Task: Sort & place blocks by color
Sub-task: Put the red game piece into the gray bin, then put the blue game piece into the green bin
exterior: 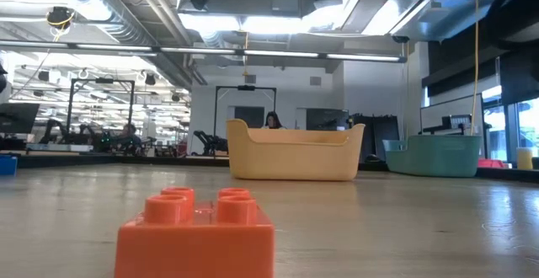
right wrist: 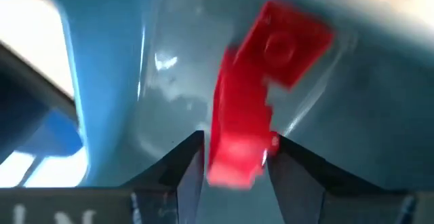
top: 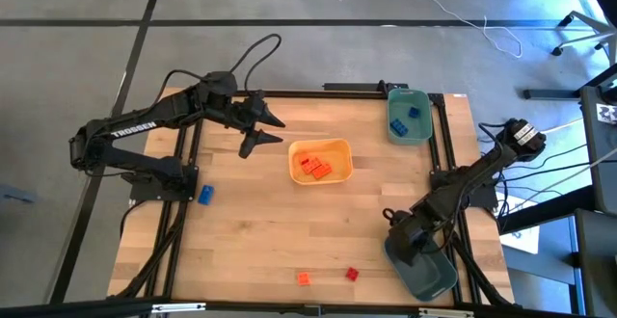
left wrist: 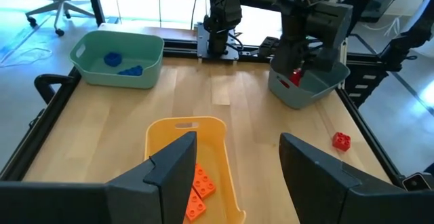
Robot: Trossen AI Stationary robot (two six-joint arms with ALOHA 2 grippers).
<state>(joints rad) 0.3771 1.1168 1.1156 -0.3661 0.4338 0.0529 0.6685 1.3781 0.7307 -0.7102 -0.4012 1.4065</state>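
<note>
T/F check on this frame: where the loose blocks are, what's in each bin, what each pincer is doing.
1. The yellow-orange plastic tray holds orange toy bricks. True.
2. The right pincer hangs over the tray. False: it is inside the near teal plastic bin, a red brick between its fingers.
3. A small blue brick lies on the wooden table near the left arm's base. True.
4. The left pincer is shut on a block. False: open, empty.

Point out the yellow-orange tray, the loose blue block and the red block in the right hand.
yellow-orange tray [top: 343, 147]: high view, bare right rim.
loose blue block [top: 205, 195]: high view, its top face.
red block [right wrist: 244, 125]: right wrist view, its middle, between the fingers.
</note>
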